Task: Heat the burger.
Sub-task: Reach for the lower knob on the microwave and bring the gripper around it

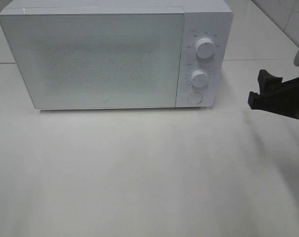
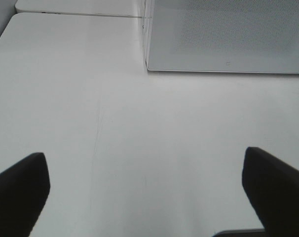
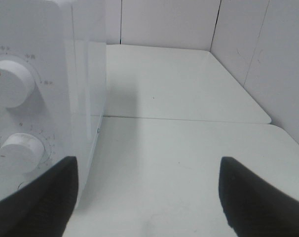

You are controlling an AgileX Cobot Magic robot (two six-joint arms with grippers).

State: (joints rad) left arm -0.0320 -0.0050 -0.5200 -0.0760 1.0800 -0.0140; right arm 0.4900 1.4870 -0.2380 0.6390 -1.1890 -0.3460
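Gaping wide and released, left tool (image 2: pixel 143 155) and right tool (image 3: pixel 148 163) hover near the closed microwave (image 1: pixel 110 54).

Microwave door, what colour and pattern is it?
White, with a fine dotted mesh across the door; it shows best in the exterior high view.

You have a white table (image 1: pixel 139 173) in soft, even light, a seam (image 3: pixel 189 119) across its top, and white tiled walls (image 3: pixel 164 22) behind and to its right.
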